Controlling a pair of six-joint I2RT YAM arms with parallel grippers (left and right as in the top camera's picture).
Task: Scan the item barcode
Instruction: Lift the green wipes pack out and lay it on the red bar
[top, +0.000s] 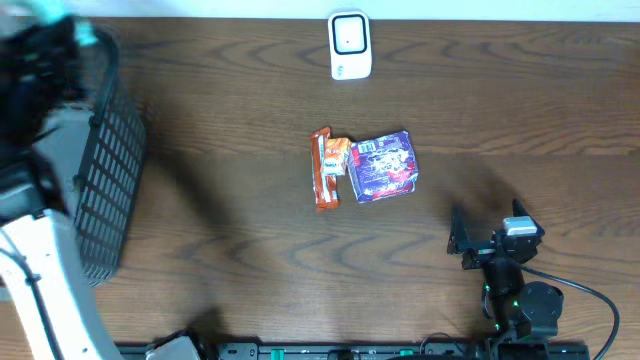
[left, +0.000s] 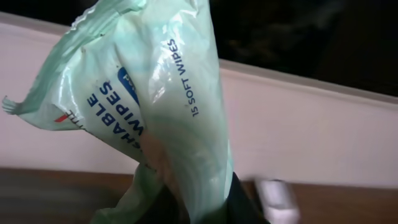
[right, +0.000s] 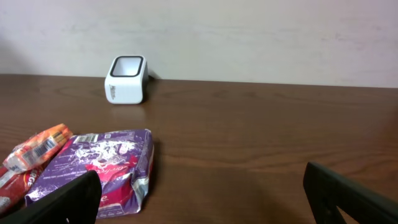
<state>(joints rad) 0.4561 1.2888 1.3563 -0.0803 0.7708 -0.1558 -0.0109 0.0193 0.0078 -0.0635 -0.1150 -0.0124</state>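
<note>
My left gripper (left: 199, 208) is shut on a pale green pack of wipes (left: 155, 93), gripped at its lower end and held up in the air. Overhead, that gripper (top: 55, 35) is a blur at the far left above the basket, with a corner of the green pack (top: 86, 36) showing. The white barcode scanner (top: 349, 45) stands at the table's far edge, a blurred white shape (left: 277, 198) in the left wrist view. No barcode shows on the pack. My right gripper (top: 488, 238) stands open and holds nothing near the front right, its fingers (right: 62, 202) spread wide.
A grey plastic basket (top: 105, 170) stands at the left edge under the left arm. A purple packet (top: 383, 166) and an orange snack packet (top: 327, 168) lie side by side mid-table, left of and beyond the right gripper. A pale wall runs behind the scanner (right: 126, 79).
</note>
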